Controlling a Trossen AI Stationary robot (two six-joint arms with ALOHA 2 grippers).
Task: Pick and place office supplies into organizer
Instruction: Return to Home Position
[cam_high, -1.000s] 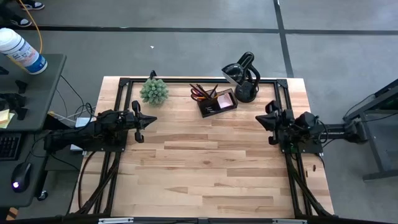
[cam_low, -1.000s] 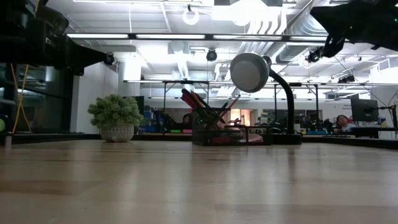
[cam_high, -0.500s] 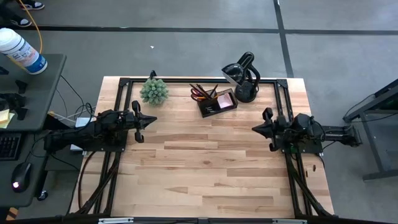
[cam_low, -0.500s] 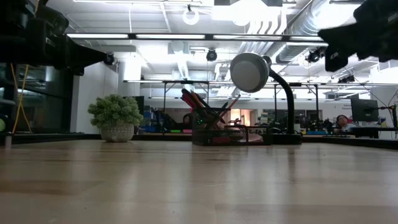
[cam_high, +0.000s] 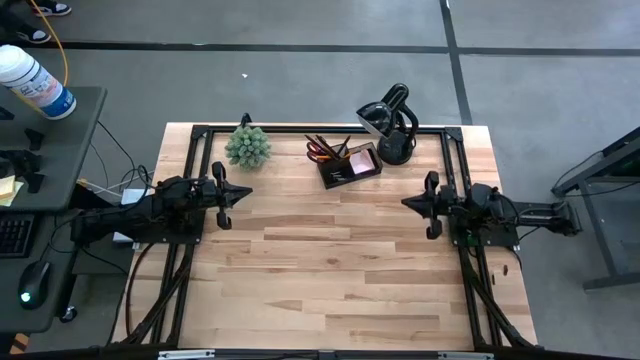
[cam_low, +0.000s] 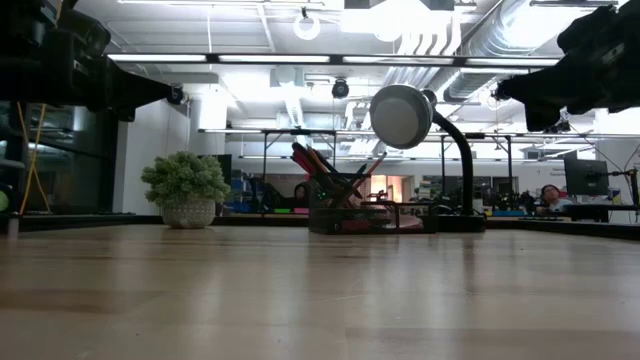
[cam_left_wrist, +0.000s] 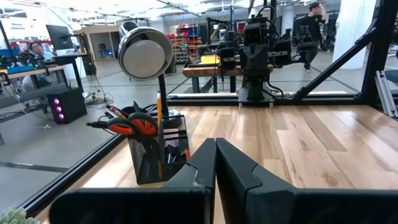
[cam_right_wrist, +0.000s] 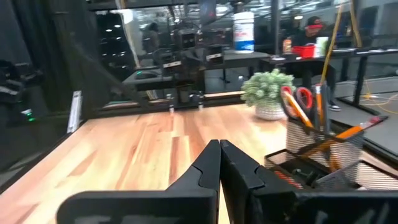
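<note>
Black and closed tight, my left pincer (cam_high: 240, 194) hangs over the left-centre of the high view, its two fingers pressed together with nothing between them, as my own wrist view shows (cam_left_wrist: 216, 144). My right pincer (cam_high: 412, 203) sits opposite, at the right-centre of that view. It points back toward the left one, and it too is pinched shut and empty (cam_right_wrist: 219, 146). Both are well above the pale wooden table (cam_high: 330, 270), and the boards between them are bare. The organizer (cam_high: 350, 165) stands at the upper middle of the high view, near the table's far edge and well apart from both pincers. In the low view it shows as a dark mesh box (cam_low: 345, 215) at the centre of the frame. Inside it the red-handled scissors (cam_left_wrist: 134, 124) stand handles up, orange pencils (cam_left_wrist: 158, 118) lean out of the mesh, and a pink pad (cam_high: 360, 160) lies in the flat part beside them. Just right of the organizer is a black desk lamp (cam_high: 390, 120) with a curved neck. To the organizer's left, near the upper left corner of the table, is a small green plant (cam_high: 247, 146) in a pale pot.
</note>
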